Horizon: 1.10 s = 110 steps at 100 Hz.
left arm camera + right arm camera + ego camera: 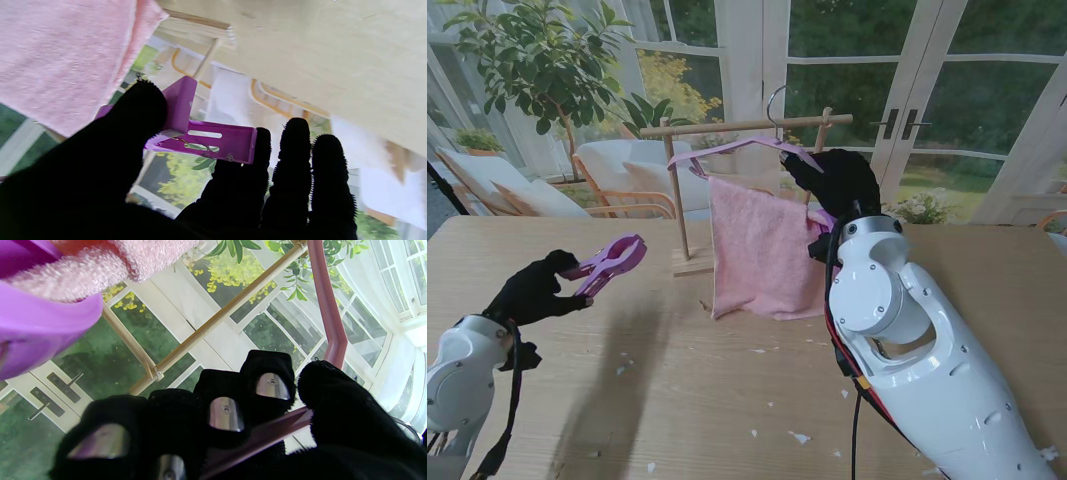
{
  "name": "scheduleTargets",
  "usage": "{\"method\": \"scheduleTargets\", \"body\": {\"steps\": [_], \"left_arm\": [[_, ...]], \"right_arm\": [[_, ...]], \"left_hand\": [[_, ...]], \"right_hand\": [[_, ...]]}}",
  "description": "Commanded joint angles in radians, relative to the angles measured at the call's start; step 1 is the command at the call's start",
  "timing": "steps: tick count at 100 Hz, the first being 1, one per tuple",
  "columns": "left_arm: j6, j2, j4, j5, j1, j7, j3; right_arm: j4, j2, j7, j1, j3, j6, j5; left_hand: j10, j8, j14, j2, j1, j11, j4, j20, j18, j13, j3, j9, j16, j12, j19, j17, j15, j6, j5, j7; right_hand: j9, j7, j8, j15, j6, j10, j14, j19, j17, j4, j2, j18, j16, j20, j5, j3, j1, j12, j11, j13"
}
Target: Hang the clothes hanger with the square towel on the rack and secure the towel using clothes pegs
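Hanger (745, 147), purple-pink plastic, not yet hooked over the crossbar of the wooden rack (677, 200) by its metal hook; it sits tilted, its left end lower than the middle. Square towel (762, 245), pink terry, draped over the hanger bar and hanging down in front of the rack, lower edge close to the table (677, 400) or touching it; cannot tell which. Rack stands on the far half of the table, foot visible just left of the towel.

Right hand (837, 180), black-gloved, raised at the hanger's right shoulder. Right wrist view: fingers (270, 373) and thumb closed around the hanger's arm (267, 435), so this hand is gripping the hanger. One peg (40, 330), purple, shows close to that camera, clamped on a fold of towel.

Left hand (532, 290), also gloved, held above the left side of the table, well apart from the rack. It pinches a purple clothes peg (609, 266) between thumb and fingers, peg pointing toward the towel. Left wrist view: thumb (143, 103) presses one handle of the peg (206, 140), index finger the other.

White scraps (799, 437) scattered on the table nearer to me.
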Motion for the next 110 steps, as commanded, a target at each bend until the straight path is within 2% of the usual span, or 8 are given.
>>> {"method": "scheduleTargets", "body": {"steps": [1,12,27,49,71,91,110], "left_arm": [[-0.007,-0.002,-0.051,0.0,-0.03,-0.024,0.019],[-0.009,0.003,-0.084,0.013,-0.074,-0.049,0.05],[-0.016,0.011,-0.109,0.069,-0.143,-0.077,0.097],[-0.007,0.016,-0.114,0.149,-0.231,-0.09,0.179],[-0.034,0.015,-0.1,0.336,-0.29,-0.027,0.249],[-0.069,0.016,-0.083,0.508,-0.324,0.06,0.285],[-0.098,0.021,-0.069,0.628,-0.35,0.112,0.303]], "right_arm": [[-0.001,-0.014,0.009,0.011,-0.012,0.019,-0.019],[0.01,-0.015,0.005,0.028,-0.036,0.054,-0.062],[0.018,-0.018,0.003,0.052,-0.066,0.098,-0.099],[0.009,-0.018,0.006,0.061,-0.082,0.12,-0.118],[-0.004,-0.017,0.008,0.058,-0.083,0.112,-0.116],[-0.007,-0.018,0.012,0.061,-0.086,0.11,-0.108],[-0.013,-0.018,0.018,0.06,-0.087,0.109,-0.097]], "left_hand": [[-0.092,0.055,0.022,0.108,0.223,0.177,0.059,-0.01,0.017,0.018,0.126,0.126,0.019,0.069,0.045,0.0,0.005,-0.007,0.068,0.146],[-0.093,0.055,0.02,0.105,0.225,0.174,0.057,-0.01,0.019,0.025,0.124,0.135,0.02,0.073,0.047,0.006,0.005,-0.008,0.074,0.146],[-0.1,0.058,0.015,0.101,0.222,0.168,0.052,-0.009,0.019,0.037,0.123,0.144,0.02,0.082,0.051,0.02,0.005,-0.012,0.079,0.146],[-0.102,0.062,0.012,0.099,0.221,0.164,0.046,-0.008,0.02,0.05,0.12,0.159,0.022,0.093,0.055,0.033,0.008,-0.012,0.088,0.148],[-0.108,0.071,0.011,0.088,0.222,0.162,0.03,-0.004,0.03,0.08,0.118,0.189,0.029,0.117,0.069,0.065,0.022,-0.012,0.102,0.155],[-0.114,0.076,0.005,0.086,0.206,0.158,0.034,-0.002,0.034,0.099,0.129,0.199,0.03,0.122,0.078,0.085,0.026,-0.013,0.105,0.156],[-0.12,0.082,-0.001,0.078,0.191,0.16,0.036,0.001,0.038,0.113,0.144,0.207,0.033,0.128,0.086,0.101,0.031,-0.015,0.108,0.158]], "right_hand": [[0.107,0.023,0.043,0.169,0.019,0.065,0.01,0.197,0.052,0.099,0.109,-0.168,0.068,1.055,0.071,0.025,0.04,0.004,0.09,-0.004],[0.107,0.023,0.043,0.168,0.019,0.065,0.006,0.197,0.053,0.099,0.11,-0.173,0.067,1.054,0.071,0.024,0.039,0.004,0.09,-0.004],[0.107,0.023,0.043,0.168,0.019,0.065,0.001,0.197,0.053,0.099,0.111,-0.179,0.067,1.052,0.07,0.024,0.039,0.004,0.09,-0.004],[0.106,0.022,0.044,0.167,0.018,0.063,-0.004,0.197,0.054,0.1,0.111,-0.188,0.068,1.051,0.068,0.024,0.039,0.003,0.088,-0.004],[0.107,0.021,0.044,0.167,0.018,0.062,-0.005,0.197,0.054,0.1,0.112,-0.191,0.068,1.05,0.068,0.024,0.04,0.003,0.088,-0.004],[0.107,0.021,0.044,0.166,0.018,0.062,-0.006,0.197,0.054,0.1,0.112,-0.193,0.068,1.049,0.068,0.024,0.04,0.003,0.088,-0.003],[0.107,0.021,0.044,0.166,0.018,0.062,-0.007,0.197,0.054,0.1,0.111,-0.194,0.068,1.048,0.068,0.024,0.04,0.003,0.088,-0.003]]}}
